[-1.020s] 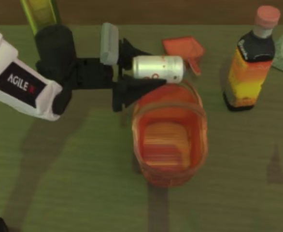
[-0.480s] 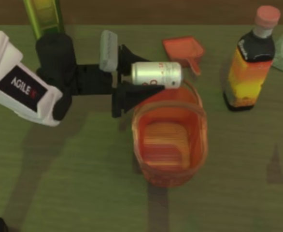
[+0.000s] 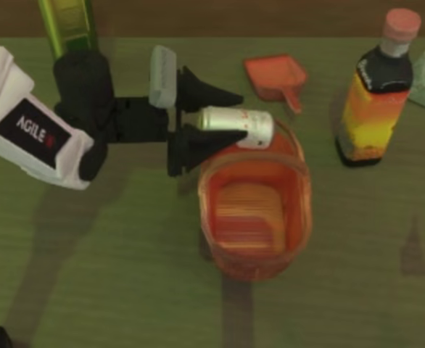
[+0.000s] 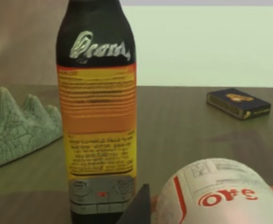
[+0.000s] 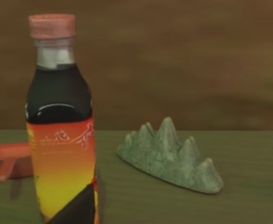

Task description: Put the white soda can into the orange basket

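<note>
Since a second ago the small white red-marked soda can (image 3: 236, 125) has tipped toward the oval orange woven basket (image 3: 296, 210), lying over its far rim. The left gripper (image 3: 223, 116) has its fingers spread, so this is the release step; next it should retreat clear.

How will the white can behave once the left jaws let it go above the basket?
The white soda can lies on its side at the left gripper, over the far rim of the orange basket. Round and smooth, it will probably roll on landing. It sits over the rim, not the middle, so it might clip that edge. It looks light, so a bounce is possible.
</note>
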